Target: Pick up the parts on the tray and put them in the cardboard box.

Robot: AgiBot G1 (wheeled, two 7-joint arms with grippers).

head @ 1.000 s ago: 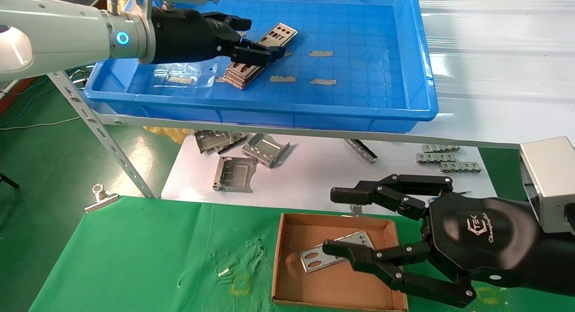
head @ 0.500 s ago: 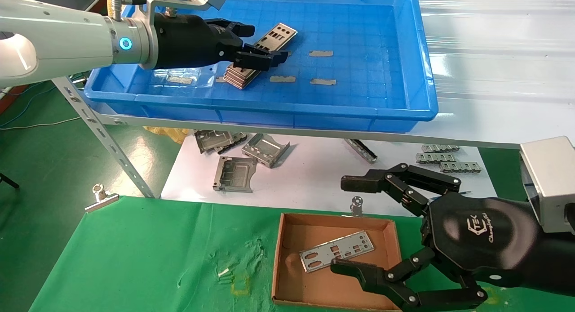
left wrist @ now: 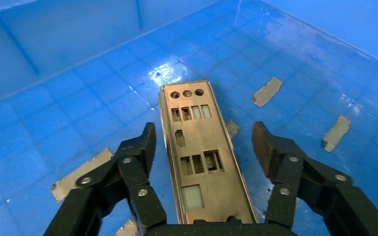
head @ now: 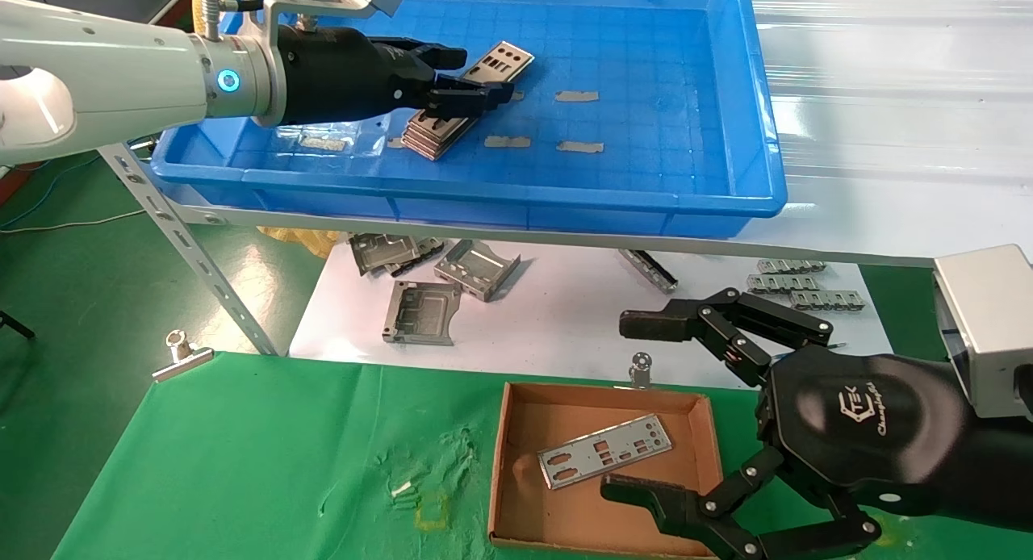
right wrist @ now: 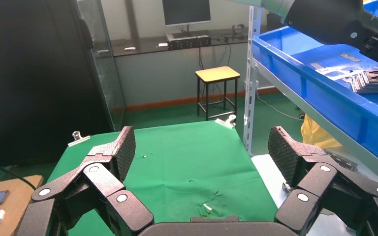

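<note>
— So, where does your left tool [head: 472, 100] stand?

— Inside the tray [head: 710, 197], fingers spread and holding nothing. You've got it hovering over the stack of parts [head: 432, 132], which lies right under the fingertips. In the left wrist view the top plate [left wrist: 202, 152] runs straight out ahead of the tool, its long axis in line with the tool's reach, one finger on each long edge.

— So you'd close across the narrow width?

— That's my reading. The gap is wider than the plate on both sides, so you have room to come down. The top plate [head: 496, 62] lies on the stack and reaches out ahead of the fingertips.

— Any walls in the way?

— Not close. The tray's near wall sits beside the tool, well clear, and open blue floor with grey tape patches [head: 577, 96] stretches beyond it.

— And your right tool [head: 646, 411]?

— Released too, wide open, near the cardboard box [head: 504, 463] on the green cloth. One part [head: 605, 451] lies flat in that box, between the spread fingers and touching neither. The left arm is the nearer to the stack by far.
</note>
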